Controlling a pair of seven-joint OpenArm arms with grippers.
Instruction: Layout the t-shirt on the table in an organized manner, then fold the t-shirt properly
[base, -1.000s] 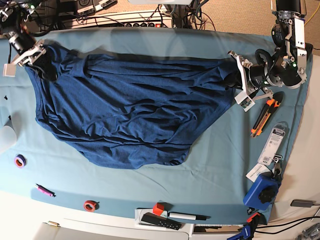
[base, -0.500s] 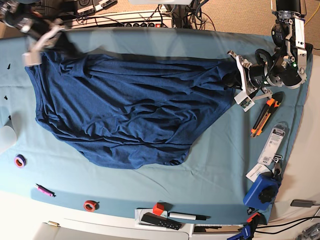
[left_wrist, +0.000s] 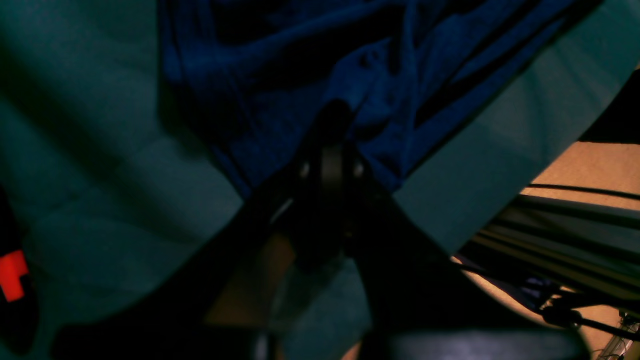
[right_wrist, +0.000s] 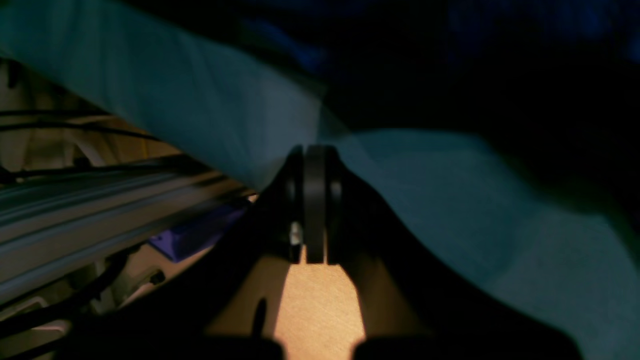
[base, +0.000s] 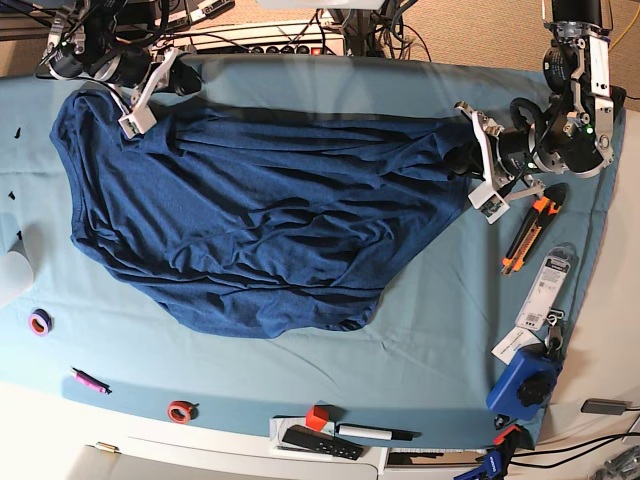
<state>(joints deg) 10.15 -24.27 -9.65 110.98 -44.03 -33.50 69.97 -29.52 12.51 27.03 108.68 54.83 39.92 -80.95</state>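
At the near edge of the worktop (base: 430, 330), around 6 o'clock in the base view, loose items lie clear of the garment: a remote (base: 320, 442), a marker (base: 375, 433), a red cube (base: 318, 417), a tape ring (base: 180, 410) and a pink pen (base: 88, 380). At 4 o'clock sit a blue tool (base: 523, 380) and a packaged part (base: 545, 285); its label is too small to read. No brand or writing is legible in any view.

The shirt (base: 260, 220) lies at the centre, spread wide but wrinkled, its lower edge sagging toward 6 o'clock. Judged from this, layout is incomplete and folding has not begun.

At 3 o'clock the left end effector (base: 470, 160) is closed on the shirt's edge; the left wrist view shows blue fabric pinched between the tips (left_wrist: 327, 125). This grip likely anchors one end so the cloth can be tensioned. An orange knife (base: 528, 235) lies just beside it.

At 11 o'clock, farthest away, the right end effector (base: 140, 95) sits over the shirt's far corner. The right wrist view shows its jaws fully together (right_wrist: 315, 165) with teal cloth behind them and no fabric visibly clamped; whether it holds the shirt cannot be told.
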